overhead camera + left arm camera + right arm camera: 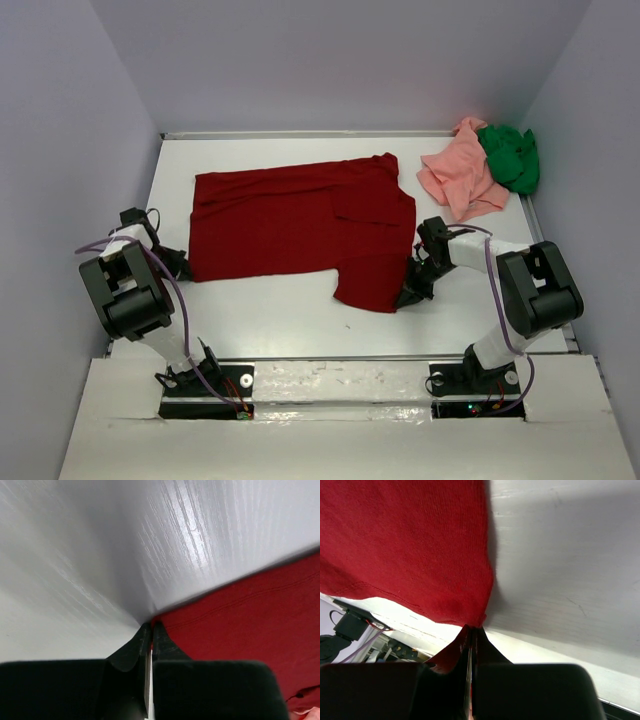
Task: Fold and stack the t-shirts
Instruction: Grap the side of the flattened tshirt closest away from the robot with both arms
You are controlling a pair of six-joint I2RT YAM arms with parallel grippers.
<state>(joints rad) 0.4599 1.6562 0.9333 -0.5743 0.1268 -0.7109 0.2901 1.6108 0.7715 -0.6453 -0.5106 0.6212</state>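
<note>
Dark red t-shirt [290,225] lies spread flat across the middle of the white table [280,315], one sleeve reaching toward the near edge. The left gripper [180,265] sits at the shirt's near left corner, jaws narrowed to a slit, and the cloth corner meets the fingertips [159,632]. The right gripper [410,295] is at the near right sleeve hem, jaws pinched together with red fabric drawn between them. Salmon pink t-shirt [460,180] and bright green t-shirt [512,155] lie crumpled, touching, in the far right corner.
</note>
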